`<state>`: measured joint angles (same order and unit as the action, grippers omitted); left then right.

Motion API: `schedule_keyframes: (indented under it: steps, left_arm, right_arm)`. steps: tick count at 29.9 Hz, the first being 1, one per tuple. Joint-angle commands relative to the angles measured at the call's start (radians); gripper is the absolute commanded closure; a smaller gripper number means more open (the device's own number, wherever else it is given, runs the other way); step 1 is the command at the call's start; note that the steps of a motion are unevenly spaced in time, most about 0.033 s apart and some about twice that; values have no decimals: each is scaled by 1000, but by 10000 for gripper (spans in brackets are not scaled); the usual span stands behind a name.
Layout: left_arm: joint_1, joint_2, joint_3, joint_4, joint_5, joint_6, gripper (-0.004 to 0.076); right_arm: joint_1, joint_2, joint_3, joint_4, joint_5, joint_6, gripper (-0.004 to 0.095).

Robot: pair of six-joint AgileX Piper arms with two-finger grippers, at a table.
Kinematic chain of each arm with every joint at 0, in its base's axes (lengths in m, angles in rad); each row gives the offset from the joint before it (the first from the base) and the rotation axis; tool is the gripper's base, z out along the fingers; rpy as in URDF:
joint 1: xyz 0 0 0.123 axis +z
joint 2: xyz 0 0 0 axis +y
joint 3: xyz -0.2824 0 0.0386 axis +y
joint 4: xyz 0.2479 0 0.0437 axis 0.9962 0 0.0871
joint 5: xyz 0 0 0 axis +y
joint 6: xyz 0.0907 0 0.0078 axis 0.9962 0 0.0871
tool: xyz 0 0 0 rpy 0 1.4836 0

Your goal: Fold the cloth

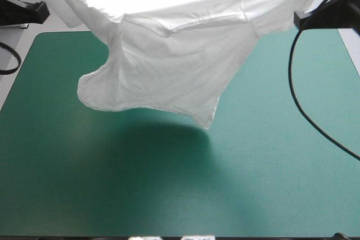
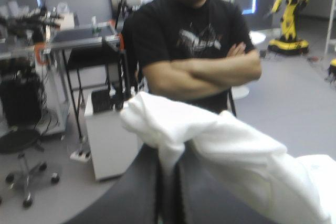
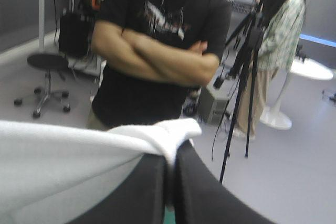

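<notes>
Over the teal-green table (image 1: 281, 167) hangs the white T-shirt (image 1: 169, 66), stretched wide, sagging.

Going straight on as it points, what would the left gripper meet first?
The left gripper, shut on the white short-sleeved T-shirt, meets that bunched fabric first; beyond it, depth is unclear.

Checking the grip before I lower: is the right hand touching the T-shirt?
Touching. The right wrist view shows the T-shirt pinched inside the shut right hand.
</notes>
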<state>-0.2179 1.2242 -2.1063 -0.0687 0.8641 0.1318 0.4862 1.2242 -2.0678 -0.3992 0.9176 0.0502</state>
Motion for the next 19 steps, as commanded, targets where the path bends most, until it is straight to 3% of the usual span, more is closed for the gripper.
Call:
schedule_keyframes:
  steps: [1,6,8,14,19]
  left_arm:
    - [0,-30,-81,-93,-161,65,733]
    - [0,-54,-142,-220,-294,192,733]
    - [0,-64,-158,-226,-303,209,733]
    - [-4,-100,-139,-200,-246,223,733]
    - [-75,-120,27,-123,-175,194,733]
  right_arm:
    - [-9,-8,-127,-41,-145,-22,926]
    - [-6,-8,-242,-37,-183,-50,925]
    - [-6,-15,-267,-34,-176,-50,925]
    - [-6,-52,-240,-33,-60,-50,925]
    - [-6,-117,-61,-84,-15,-27,925]
